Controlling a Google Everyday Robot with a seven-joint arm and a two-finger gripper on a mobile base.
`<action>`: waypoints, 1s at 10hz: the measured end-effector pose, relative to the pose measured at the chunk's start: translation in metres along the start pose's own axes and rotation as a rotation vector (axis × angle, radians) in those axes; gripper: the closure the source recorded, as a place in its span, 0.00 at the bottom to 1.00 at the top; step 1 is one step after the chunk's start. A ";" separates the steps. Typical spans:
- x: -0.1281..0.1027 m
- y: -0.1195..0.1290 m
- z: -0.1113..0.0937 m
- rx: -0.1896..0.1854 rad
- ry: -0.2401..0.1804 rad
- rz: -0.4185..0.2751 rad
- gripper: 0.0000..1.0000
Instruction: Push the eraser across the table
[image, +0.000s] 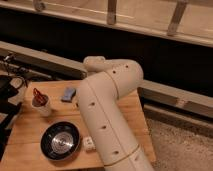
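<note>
The light-blue eraser (68, 93) lies flat near the far edge of the pale wooden table (29, 131), left of centre. My thick white arm (107, 107) rises from the table's front right and bends at an elbow above the far edge. Its upper end (95, 62) points left, just right of and above the eraser. The gripper itself does not show; it is hidden behind the arm or out of view. Nothing is seen touching the eraser.
A black bowl (60, 140) with a shiny inside sits at the front left. A small white block with dark dots (89, 144) lies beside it against the arm. A white cup holding something red (41, 103) stands left of the eraser. Dark equipment (7, 92) stands off the left edge.
</note>
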 end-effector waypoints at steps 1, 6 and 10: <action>-0.001 0.005 0.001 -0.002 0.006 -0.019 1.00; -0.007 0.040 0.006 -0.031 0.027 -0.104 1.00; -0.005 0.055 -0.005 -0.184 0.039 -0.144 1.00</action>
